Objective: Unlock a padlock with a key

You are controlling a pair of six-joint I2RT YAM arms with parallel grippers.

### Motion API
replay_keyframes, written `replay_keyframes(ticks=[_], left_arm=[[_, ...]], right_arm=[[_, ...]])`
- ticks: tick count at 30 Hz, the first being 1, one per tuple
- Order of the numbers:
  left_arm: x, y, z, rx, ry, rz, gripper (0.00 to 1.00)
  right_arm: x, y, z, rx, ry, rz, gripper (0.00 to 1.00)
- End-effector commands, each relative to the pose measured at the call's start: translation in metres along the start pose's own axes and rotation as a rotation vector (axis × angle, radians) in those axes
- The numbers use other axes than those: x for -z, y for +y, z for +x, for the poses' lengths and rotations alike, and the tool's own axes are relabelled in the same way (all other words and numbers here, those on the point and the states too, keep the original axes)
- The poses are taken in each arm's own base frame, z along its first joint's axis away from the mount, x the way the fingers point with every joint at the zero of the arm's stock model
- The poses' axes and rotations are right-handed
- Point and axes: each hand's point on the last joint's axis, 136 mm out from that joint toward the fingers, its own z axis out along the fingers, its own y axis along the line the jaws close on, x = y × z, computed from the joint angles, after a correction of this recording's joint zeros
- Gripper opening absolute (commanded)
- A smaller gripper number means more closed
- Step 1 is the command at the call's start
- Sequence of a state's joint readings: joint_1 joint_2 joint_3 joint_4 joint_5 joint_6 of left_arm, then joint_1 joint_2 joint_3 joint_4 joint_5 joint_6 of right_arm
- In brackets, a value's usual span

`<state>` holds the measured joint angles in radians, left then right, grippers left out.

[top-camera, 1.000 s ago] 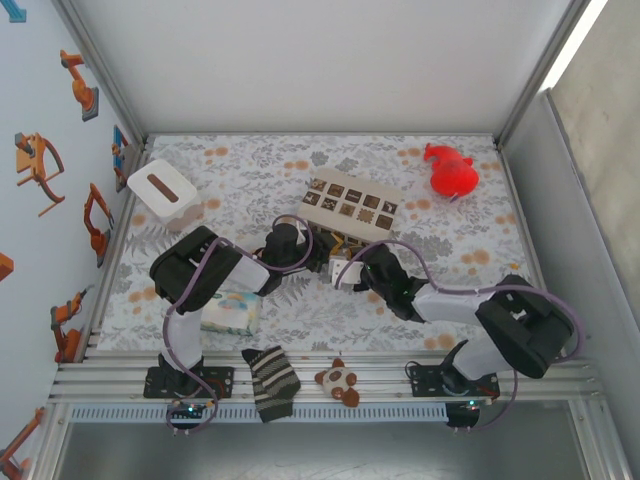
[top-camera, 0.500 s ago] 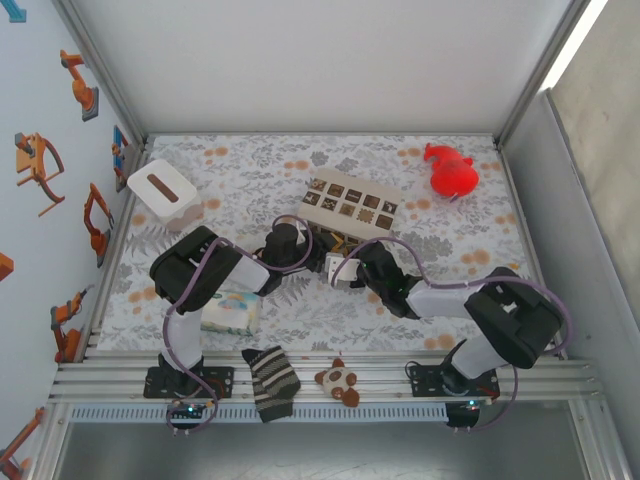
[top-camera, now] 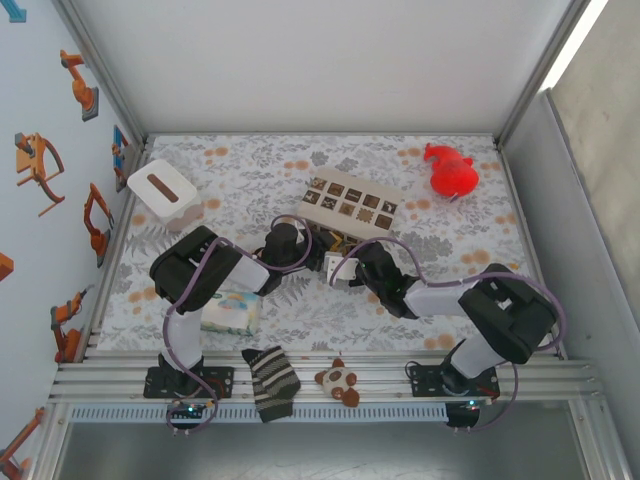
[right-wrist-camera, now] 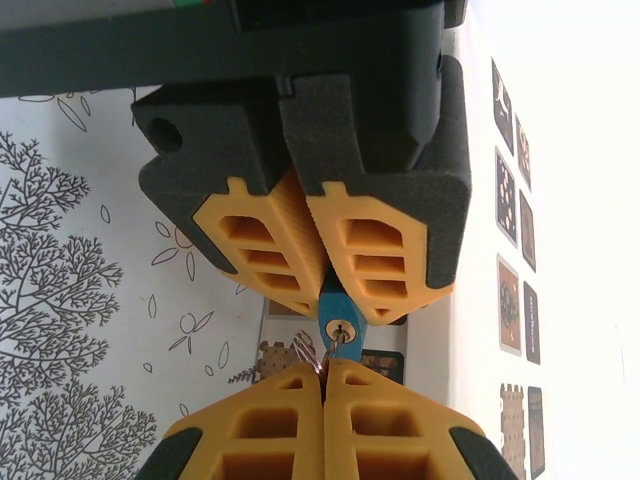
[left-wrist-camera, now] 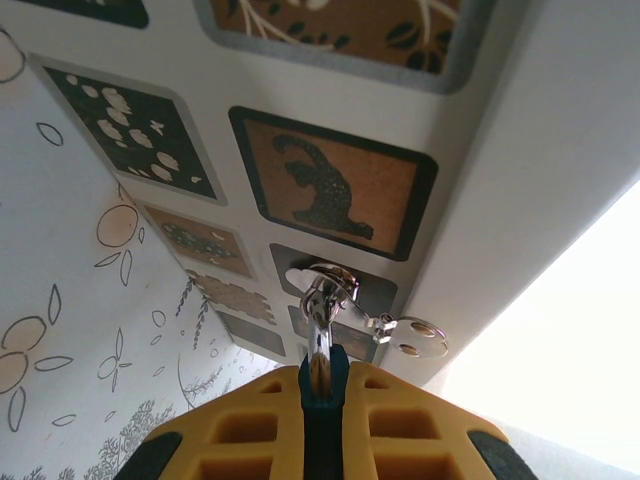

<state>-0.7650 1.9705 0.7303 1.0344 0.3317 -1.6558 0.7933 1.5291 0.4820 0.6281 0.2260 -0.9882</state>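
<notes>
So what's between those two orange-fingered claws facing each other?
In the right wrist view, a small blue metal padlock, clamped by the left gripper. A silvery key runs from its keyhole into the shut right gripper.

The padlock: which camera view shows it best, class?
The right wrist view: the blue padlock faces the camera, keyhole visible, pinched by the left gripper. The left wrist view catches a thin blue edge; the top external view leaves it too small to make out.
</notes>
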Motion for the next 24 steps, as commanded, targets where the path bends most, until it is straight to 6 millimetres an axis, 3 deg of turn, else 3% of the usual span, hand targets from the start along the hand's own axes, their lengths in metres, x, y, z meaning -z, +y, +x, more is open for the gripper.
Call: replay_keyframes(ticks=[1, 7, 19, 24], left_arm=[[-0.001, -0.03, 0.018, -0.029, 0.076, 0.093, 0.0], [-0.004, -0.031, 0.023, -0.026, 0.093, 0.094, 0.0], [-0.007, -0.033, 0.035, -0.032, 0.119, 0.088, 0.0], [-0.007, -0.031, 0.031, -0.035, 0.105, 0.091, 0.0]], right_arm=[[-0.004, -0.011, 0.005, 0.011, 0.028, 0.057, 0.0], [-0.012, -0.014, 0.003, 0.063, 0.031, 0.083, 0.0], [-0.032, -0.041, -0.001, 0.082, -0.005, 0.157, 0.0], [-0.028, -0.045, -0.004, 0.03, -0.029, 0.164, 0.0]])
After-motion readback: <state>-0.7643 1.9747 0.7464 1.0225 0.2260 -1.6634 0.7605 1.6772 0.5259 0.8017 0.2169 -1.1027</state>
